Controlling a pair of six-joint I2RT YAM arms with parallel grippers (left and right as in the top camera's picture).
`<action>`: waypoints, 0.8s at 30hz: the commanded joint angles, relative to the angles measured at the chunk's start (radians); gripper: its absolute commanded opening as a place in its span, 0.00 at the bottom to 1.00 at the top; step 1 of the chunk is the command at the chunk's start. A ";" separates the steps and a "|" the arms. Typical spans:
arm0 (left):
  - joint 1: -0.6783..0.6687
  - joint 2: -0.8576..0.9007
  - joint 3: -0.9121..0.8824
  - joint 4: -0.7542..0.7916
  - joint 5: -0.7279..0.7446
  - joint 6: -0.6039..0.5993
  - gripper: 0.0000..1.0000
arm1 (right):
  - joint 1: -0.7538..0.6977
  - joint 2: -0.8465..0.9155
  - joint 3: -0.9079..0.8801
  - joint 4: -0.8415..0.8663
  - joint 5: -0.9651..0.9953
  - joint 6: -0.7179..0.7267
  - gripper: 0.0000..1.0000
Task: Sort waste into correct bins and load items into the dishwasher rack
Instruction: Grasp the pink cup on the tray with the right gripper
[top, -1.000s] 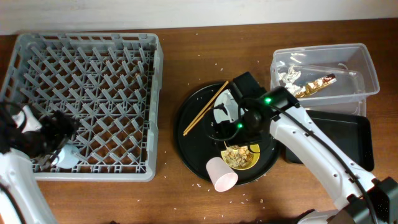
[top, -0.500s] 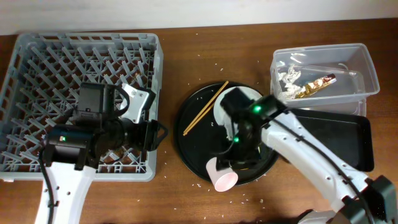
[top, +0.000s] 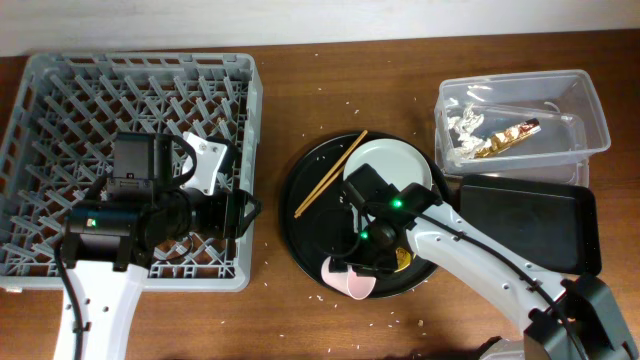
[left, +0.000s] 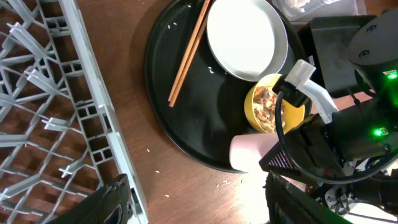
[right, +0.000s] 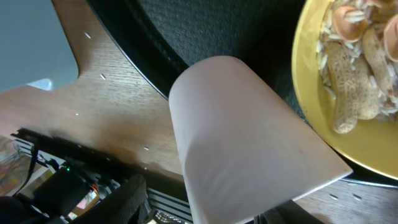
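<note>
Straddling the pink cup (right: 242, 143) with the right hand (right: 205, 210), half open, a gap showing at one finger. Lying on its side at the rim of the round black tray (top: 310, 215), just beside the yellow bowl (right: 308, 81) of tan food bits (right: 357, 68). Farther up that tray, the pale plate (top: 390, 165) and chopsticks (top: 330, 175). Hovering by the tray-side wall of the rack (top: 60, 100), above the bench (left: 168, 175), with the left hand (left: 205, 202), wide and empty. Off in the clear tub (top: 590, 110), the gold wrapper (top: 505, 138) and silvery scrap (top: 462, 125); next to it, the black tray (top: 525, 215).
</note>
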 joint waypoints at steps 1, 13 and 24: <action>0.006 0.000 0.010 0.003 -0.007 -0.002 0.69 | 0.006 -0.006 0.013 0.023 -0.006 0.013 0.54; 0.006 -0.001 0.102 0.010 -0.007 -0.002 0.70 | 0.054 -0.018 0.038 0.133 -0.187 -0.208 0.53; 0.006 -0.001 0.121 -0.009 -0.007 -0.002 0.74 | 0.036 -0.069 0.073 0.157 -0.192 -0.298 0.59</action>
